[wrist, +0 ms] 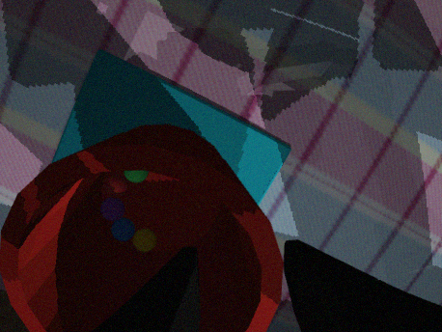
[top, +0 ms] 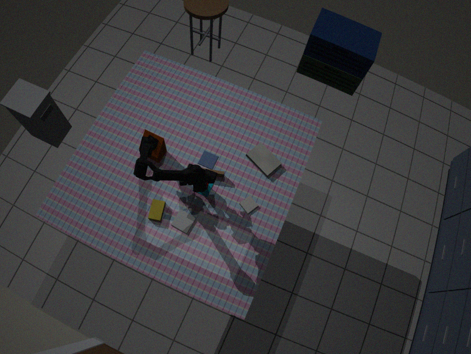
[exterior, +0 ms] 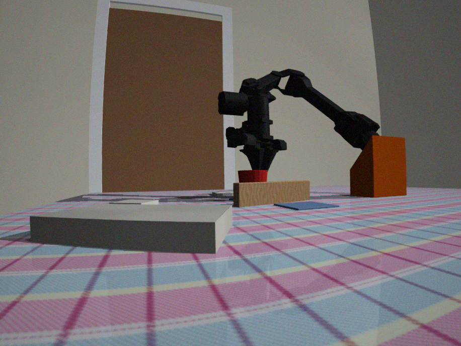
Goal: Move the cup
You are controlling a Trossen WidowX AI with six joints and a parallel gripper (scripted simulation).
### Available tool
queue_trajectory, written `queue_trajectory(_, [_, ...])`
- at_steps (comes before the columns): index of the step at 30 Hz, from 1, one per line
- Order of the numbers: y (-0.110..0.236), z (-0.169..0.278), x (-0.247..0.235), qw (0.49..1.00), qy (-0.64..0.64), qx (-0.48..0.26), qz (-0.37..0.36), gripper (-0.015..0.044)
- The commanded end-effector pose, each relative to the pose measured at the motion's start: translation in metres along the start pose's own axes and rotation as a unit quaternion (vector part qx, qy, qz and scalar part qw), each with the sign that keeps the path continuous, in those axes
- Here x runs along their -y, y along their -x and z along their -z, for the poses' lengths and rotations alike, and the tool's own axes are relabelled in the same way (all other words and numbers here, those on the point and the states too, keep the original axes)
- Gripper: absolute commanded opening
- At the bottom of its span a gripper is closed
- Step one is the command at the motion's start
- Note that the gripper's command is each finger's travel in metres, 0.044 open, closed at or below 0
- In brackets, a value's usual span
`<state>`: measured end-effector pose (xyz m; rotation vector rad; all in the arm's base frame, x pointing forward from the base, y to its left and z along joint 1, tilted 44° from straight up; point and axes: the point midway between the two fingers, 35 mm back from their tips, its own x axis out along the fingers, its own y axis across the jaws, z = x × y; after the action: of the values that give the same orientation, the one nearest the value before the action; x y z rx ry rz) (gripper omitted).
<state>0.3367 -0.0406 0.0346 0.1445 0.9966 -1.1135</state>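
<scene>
In the wrist view alone, marbles (wrist: 132, 228) inside the red cup (wrist: 39, 247) over teal pad (wrist: 212, 131), jaws spread.

The cup (wrist: 45, 247) is red; the marbles (wrist: 124, 229) inside it are green, purple, blue and yellow. The pad (wrist: 212, 125) beneath the cup is teal. A second pad (exterior: 306, 205) is blue. The arm (exterior: 327, 107) and its gripper (exterior: 259, 163) are black. The arm's pedestal (exterior: 383, 167) is orange. The tablecloth (exterior: 298, 268) is plaid: pink and light blue squares crossed by magenta and cream lines. A block (exterior: 272, 192) is tan with a wood-grain pattern. A flat slab (exterior: 126, 223) is grey. A small block (top: 156, 210) is yellow. The door (exterior: 160, 100) is brown with a white frame.
</scene>
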Motion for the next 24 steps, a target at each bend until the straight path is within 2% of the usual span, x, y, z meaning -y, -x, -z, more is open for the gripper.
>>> queue_trajectory(1, [0.008, -0.002, -0.002, 1.0, -0.004, 0.002, -0.005, 0.0128])
queue_trajectory(20, [0.037, 0.003, 0.004, 1.0, -0.001, 0.003, -0.003, 0.0128])
queue_trajectory(24, [0.032, 0.004, 0.004, 1.0, 0.003, 0.004, 0.001, 0.0233])
